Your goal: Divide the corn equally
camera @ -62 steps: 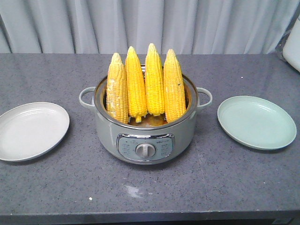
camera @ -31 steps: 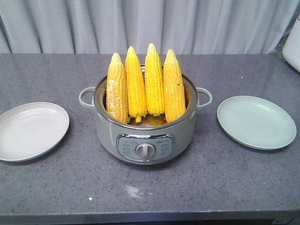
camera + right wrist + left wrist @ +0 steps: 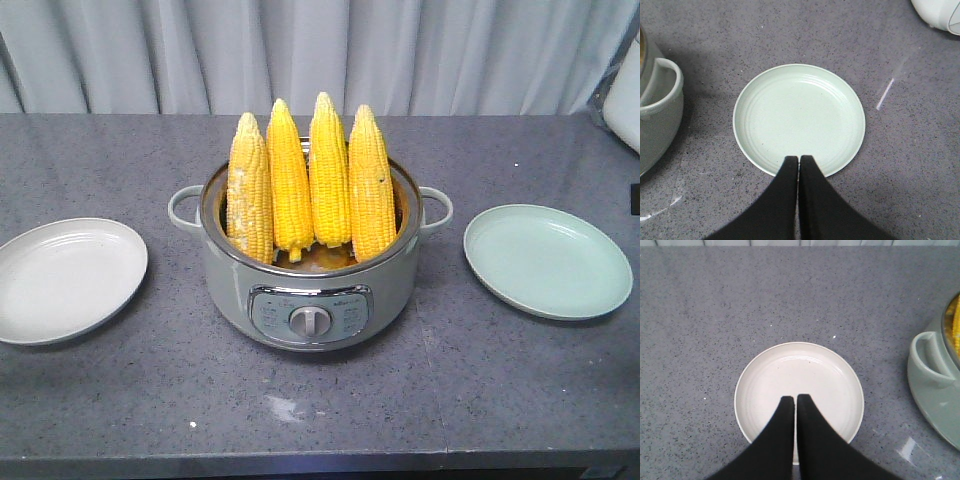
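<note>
Exterior front-facing view: a grey speckled countertop [image 3: 320, 410] runs across the scene, with a pale pleated curtain [image 3: 320, 50] behind it. At the centre stands a grey-green electric cooker [image 3: 230, 280] with a loop handle on each side and a control panel carrying a round dial [image 3: 309, 321] on its front.

A white plate [image 3: 65, 280] lies to the viewer's left of the cooker and a pale green plate [image 3: 545, 260] to the viewer's right. Each is set apart from the cooker, and neither holds anything.

The corn [image 3: 310, 180], four husked yellow cobs, stands upright inside the cooker, side by side, points up, rising well above the rim. The cob at the viewer's left is paler than the other three.

Left wrist view: the left gripper [image 3: 794, 399] hangs over the near part of the white plate with its two black fingers pressed together and nothing between them. One cooker handle and a strip of yellow kernels show at the frame's right edge.

Right wrist view: the right gripper [image 3: 798, 159] hangs over the near edge of the green plate, its fingers likewise closed tip to tip and empty.
</note>
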